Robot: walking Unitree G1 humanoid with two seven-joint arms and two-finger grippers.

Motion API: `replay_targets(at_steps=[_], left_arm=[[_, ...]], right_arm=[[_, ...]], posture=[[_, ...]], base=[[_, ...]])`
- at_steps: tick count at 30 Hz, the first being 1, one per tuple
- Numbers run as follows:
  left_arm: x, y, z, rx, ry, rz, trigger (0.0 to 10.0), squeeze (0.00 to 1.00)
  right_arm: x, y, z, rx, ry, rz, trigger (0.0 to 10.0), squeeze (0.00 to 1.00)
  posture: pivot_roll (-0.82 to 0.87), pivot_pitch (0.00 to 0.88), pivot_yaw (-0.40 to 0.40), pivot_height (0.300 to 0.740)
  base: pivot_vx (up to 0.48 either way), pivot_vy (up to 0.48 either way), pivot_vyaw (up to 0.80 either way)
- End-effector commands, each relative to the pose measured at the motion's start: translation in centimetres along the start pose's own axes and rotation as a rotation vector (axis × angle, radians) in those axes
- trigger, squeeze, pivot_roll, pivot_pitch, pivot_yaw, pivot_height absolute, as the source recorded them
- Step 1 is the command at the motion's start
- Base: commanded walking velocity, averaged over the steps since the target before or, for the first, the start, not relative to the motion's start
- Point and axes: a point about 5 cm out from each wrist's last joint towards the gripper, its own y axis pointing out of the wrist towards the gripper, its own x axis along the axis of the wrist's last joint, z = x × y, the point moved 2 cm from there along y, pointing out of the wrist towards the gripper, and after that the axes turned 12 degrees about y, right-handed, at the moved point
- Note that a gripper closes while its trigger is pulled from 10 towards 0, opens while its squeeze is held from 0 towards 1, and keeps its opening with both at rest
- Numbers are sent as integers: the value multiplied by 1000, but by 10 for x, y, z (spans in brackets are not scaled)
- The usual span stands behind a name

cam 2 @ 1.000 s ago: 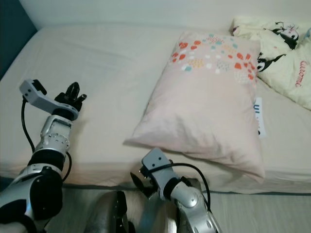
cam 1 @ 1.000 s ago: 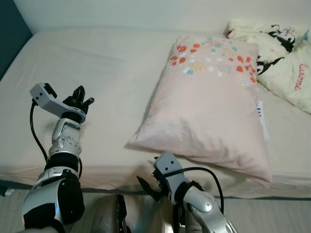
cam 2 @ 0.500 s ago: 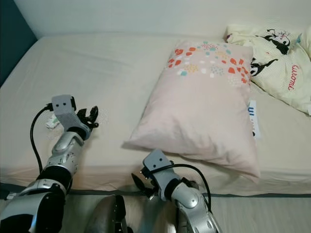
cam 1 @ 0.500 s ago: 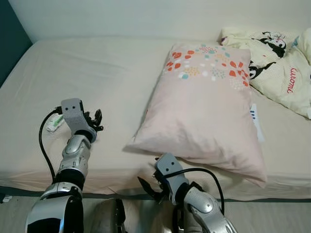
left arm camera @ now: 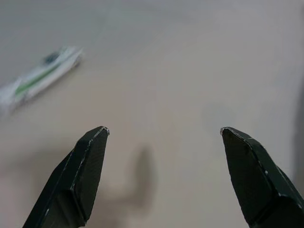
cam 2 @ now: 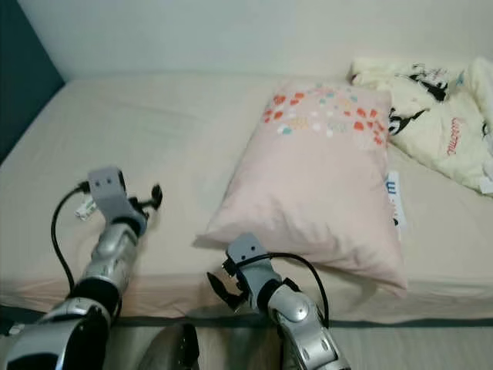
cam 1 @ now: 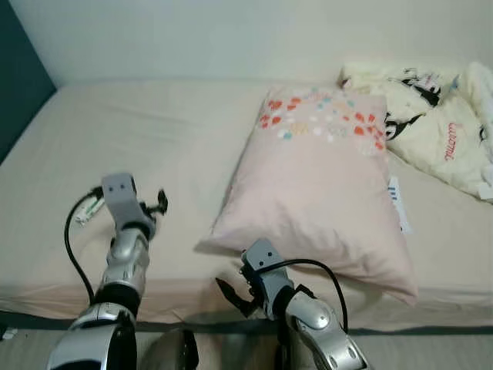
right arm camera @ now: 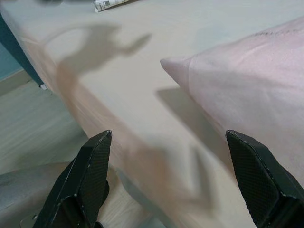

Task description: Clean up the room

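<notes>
Litter target: small white wrapper with green print point(left arm camera: 39, 78), lying flat on the beige bedsheet point(cam 1: 185, 131) just beside the left gripper point(left arm camera: 164, 178). Left jaws are spread wide and hold nothing. Right gripper point(right arm camera: 171, 183), low at the mattress edge near the pink patterned pillow point(cam 1: 323, 185), is likewise wide open and empty. Risk: fingers closing on the flat wrapper may pinch sheet fabric or push it aside.

Matt beige cloth bed sheet point(cam 1: 185, 139); soft pink fabric pillow point(cam 1: 323, 185); glossy wrapper point(left arm camera: 38, 78); matt black claw fingers point(left arm camera: 78, 180)

small white-green wrapper point(left arm camera: 39, 77) lying flat on bed point(cam 1: 185, 139).
</notes>
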Motion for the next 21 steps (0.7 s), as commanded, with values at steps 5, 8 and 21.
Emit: replay_targets(at_steps=[5,8,21], left_arm=[[-27,-13,15,71,-31,85,10000,0],[-32,-16,20,94,-23,100,10000,0],[-54,-26,26,125,46,190,10000,0]], right_arm=[[-11,4,-3,5,18,27,10000,0],[-10,7,-5,8,15,27,10000,0],[-13,14,-11,11,25,25,10000,0]], posture=[[-30,92,1,646],[-27,83,-3,656],[-20,52,0,691]], base=[[0,0,0],[0,0,0],[0,0,0]])
